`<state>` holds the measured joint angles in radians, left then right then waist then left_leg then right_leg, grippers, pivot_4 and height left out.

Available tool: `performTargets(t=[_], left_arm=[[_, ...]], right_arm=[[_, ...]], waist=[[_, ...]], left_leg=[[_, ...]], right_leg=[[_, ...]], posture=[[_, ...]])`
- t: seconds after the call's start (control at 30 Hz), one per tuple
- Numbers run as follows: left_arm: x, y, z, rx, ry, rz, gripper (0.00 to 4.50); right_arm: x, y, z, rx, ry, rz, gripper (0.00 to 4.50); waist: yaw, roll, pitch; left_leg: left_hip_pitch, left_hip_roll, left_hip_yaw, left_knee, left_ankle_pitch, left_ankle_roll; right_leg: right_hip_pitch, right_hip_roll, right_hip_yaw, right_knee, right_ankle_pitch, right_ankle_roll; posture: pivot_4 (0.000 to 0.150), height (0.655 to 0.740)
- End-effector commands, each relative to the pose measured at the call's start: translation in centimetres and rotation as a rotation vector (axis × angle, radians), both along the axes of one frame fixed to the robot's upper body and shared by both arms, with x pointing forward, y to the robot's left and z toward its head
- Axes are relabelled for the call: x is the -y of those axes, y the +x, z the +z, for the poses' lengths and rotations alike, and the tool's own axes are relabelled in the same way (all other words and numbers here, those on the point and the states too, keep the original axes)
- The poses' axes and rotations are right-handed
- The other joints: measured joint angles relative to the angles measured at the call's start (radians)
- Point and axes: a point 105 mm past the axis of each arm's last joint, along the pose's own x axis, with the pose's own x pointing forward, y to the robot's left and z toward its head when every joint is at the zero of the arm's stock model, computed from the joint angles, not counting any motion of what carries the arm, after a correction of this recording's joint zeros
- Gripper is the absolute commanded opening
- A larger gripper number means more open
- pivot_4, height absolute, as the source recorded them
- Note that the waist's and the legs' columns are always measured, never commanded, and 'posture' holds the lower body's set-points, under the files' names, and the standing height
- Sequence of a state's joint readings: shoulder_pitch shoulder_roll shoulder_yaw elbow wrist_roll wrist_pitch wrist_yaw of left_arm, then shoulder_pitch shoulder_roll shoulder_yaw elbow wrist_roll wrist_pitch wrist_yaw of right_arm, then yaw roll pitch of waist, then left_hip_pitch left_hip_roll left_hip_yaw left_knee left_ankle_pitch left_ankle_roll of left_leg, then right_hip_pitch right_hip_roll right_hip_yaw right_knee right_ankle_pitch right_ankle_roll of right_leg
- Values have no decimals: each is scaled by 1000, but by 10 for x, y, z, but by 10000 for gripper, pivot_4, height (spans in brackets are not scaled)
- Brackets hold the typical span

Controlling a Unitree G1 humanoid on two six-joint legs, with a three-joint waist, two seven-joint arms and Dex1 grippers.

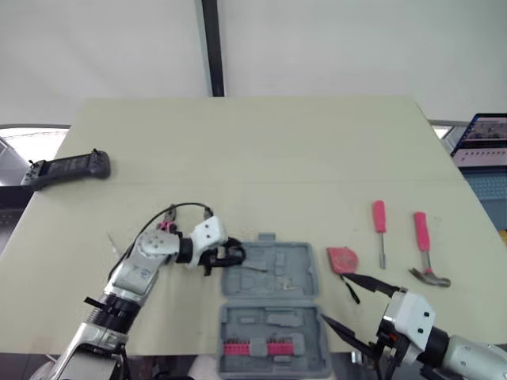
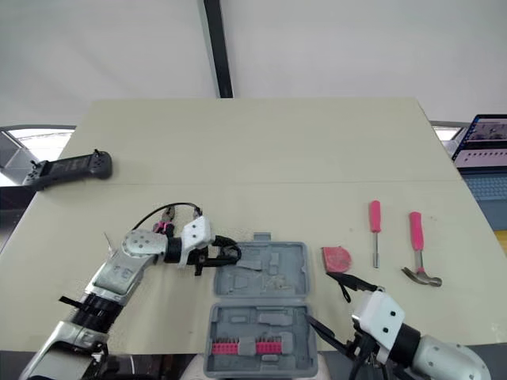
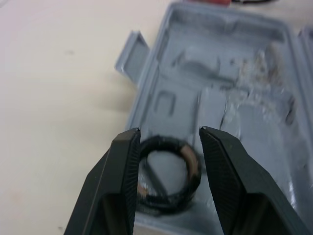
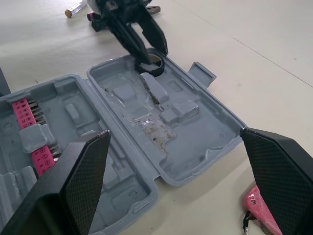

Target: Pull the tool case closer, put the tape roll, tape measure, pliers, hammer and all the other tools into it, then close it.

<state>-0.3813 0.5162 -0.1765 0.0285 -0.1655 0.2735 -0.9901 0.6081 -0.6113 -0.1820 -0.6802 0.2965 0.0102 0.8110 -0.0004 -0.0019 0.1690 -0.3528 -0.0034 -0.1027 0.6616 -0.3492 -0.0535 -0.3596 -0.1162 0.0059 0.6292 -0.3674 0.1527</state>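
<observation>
Black tape roll point(image 3: 168, 204) in open grey plastic case point(image 1: 301, 265).
Left jaws seemingly grip it; right jaws gape; pink-handled hammer point(image 1: 424, 241) beyond waits.

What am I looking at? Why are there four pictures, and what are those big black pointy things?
This is a robot with two arms. Each arm ends in a gripper: two black fingers that pinch like tongs. The two wide pictures come from cameras in its head, looking down at a table. The other two come from small cameras on its wrists, so the fingers look huge there. On the table lies an open grey tool case. To its right are a pink tape measure, a screwdriver and a hammer. A black controller lies far to the left. The left gripper holds a black tape roll at the case's left edge. The right gripper is open and holds nothing.
</observation>
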Motion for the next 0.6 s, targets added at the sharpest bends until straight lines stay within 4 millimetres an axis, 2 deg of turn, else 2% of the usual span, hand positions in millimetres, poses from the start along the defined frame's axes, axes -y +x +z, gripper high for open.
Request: performTargets(t=[0.03,0.1,0.17,0.4,0.5,0.57,0.6], left_arm=[[-5,-6,46,47,-133,34,20808],[-14,-14,54,37,-152,63,20808],[-29,-30,53,-15,-188,119,20808],[-76,-86,8,-133,-159,415,20808],[-86,-110,-5,-169,-157,518,33146],[-90,-124,-10,-194,-160,562,43175],[-92,-131,-14,-202,-153,580,44699]], right_arm=[[1,2,8,29,16,-21,45000],[2,2,7,25,22,-27,45000],[3,2,6,20,30,-39,45000],[6,1,-1,-6,47,-68,45000],[9,0,-5,-24,47,-84,45000],[12,-1,-8,-34,43,-93,45000],[15,-1,-9,-41,42,-103,45000]], waist=[[-1,0,0],[-2,1,-1],[-8,3,-2],[-1,4,-2],[9,3,-3],[16,3,-3],[18,3,-3]], left_leg=[[0,0,0,0,0,0],[1,0,0,0,0,0],[1,0,0,-1,0,0],[2,1,0,-4,-1,-1],[2,0,-1,-3,-2,-1],[2,0,-1,-3,-2,-1],[2,0,-1,-3,-2,-1]], right_leg=[[0,0,0,0,0,0],[0,0,0,0,0,0],[0,0,0,0,0,0],[0,0,2,-3,0,0],[2,-1,2,-8,0,0],[2,-1,2,-9,0,-1],[2,-1,2,-10,0,-1]], posture=[[1500,7400],[1500,7400],[1500,7400],[1500,7400],[1500,7400],[1500,7400],[1500,7400]])
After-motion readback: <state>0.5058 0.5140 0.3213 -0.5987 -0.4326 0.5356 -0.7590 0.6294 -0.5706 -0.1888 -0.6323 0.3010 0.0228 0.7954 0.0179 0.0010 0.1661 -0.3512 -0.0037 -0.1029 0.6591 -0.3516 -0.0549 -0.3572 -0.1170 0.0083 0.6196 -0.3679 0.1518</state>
